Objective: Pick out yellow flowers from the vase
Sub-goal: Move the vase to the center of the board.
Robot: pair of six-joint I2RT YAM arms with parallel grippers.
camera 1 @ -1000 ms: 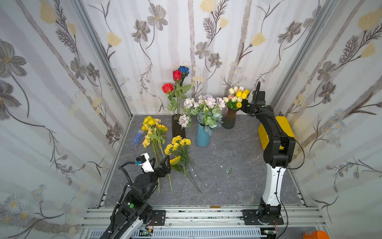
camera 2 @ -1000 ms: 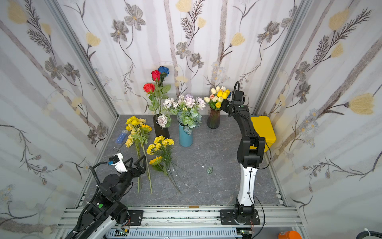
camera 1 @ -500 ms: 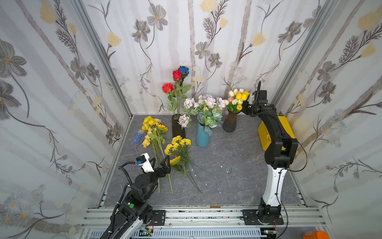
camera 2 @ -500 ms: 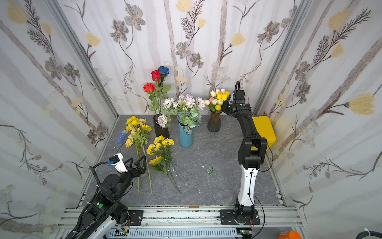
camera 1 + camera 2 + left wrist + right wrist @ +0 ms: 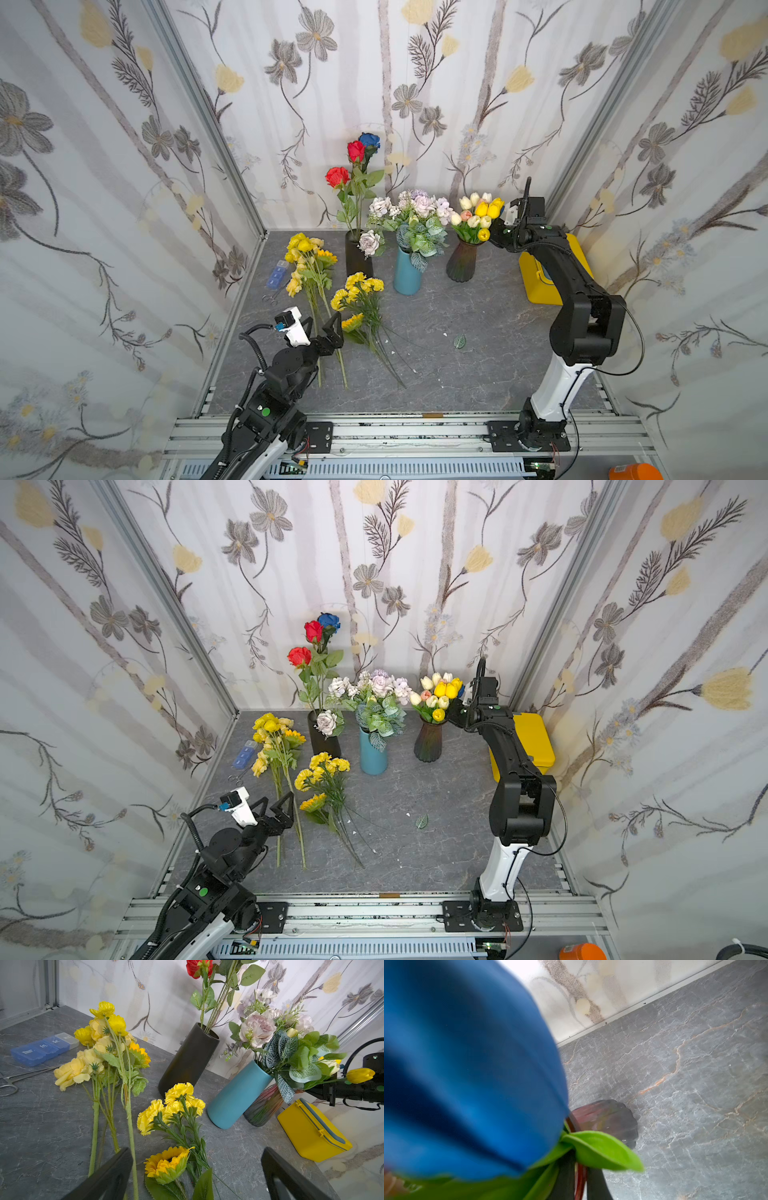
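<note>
Ribbed vase, with yellow tulips in its bunch, is seemingly being pinched at the rim by the right gripper (image 5: 496,233), jaws closed. A pull of the vase, bunch and all, along the table toward the front is judged to be underway. Other yellow flowers (image 5: 357,286) are being stored on the table (image 5: 478,332) beneath the left gripper (image 5: 323,322), which is being held wide and empty.
</note>
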